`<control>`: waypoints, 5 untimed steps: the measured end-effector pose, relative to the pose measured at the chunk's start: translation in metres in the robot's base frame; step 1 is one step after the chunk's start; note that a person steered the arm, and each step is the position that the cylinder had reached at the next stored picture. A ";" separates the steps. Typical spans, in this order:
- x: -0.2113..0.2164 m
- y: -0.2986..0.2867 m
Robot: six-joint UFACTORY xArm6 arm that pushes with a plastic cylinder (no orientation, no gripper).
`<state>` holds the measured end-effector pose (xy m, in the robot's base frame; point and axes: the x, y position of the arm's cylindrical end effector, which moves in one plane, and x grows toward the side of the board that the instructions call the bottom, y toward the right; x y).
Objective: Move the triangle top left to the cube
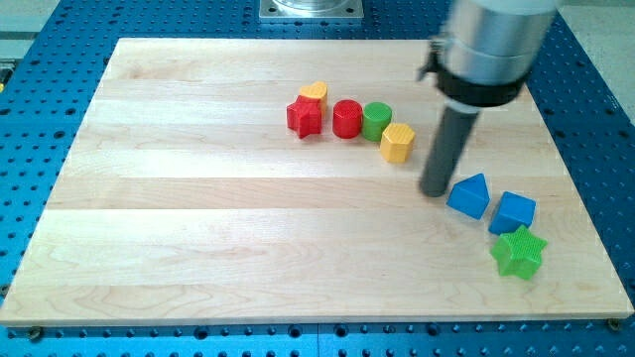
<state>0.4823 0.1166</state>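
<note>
The blue triangle (469, 195) lies on the wooden board (198, 218) at the view's right, just left of the blue cube (514, 212) and close to it, almost touching. My tip (435, 191) rests on the board right beside the triangle's left edge. The rod rises from it toward the view's top right.
A green star (518, 251) sits just below the blue cube. A red star (306, 117), a yellow heart (315, 93), a red cylinder (346, 118), a green cylinder (376, 121) and a yellow hexagon (397, 143) form a row left of the rod.
</note>
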 end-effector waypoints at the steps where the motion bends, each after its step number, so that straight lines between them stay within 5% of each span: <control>1: 0.044 -0.006; 3: 0.014 0.045; 5: -0.001 0.024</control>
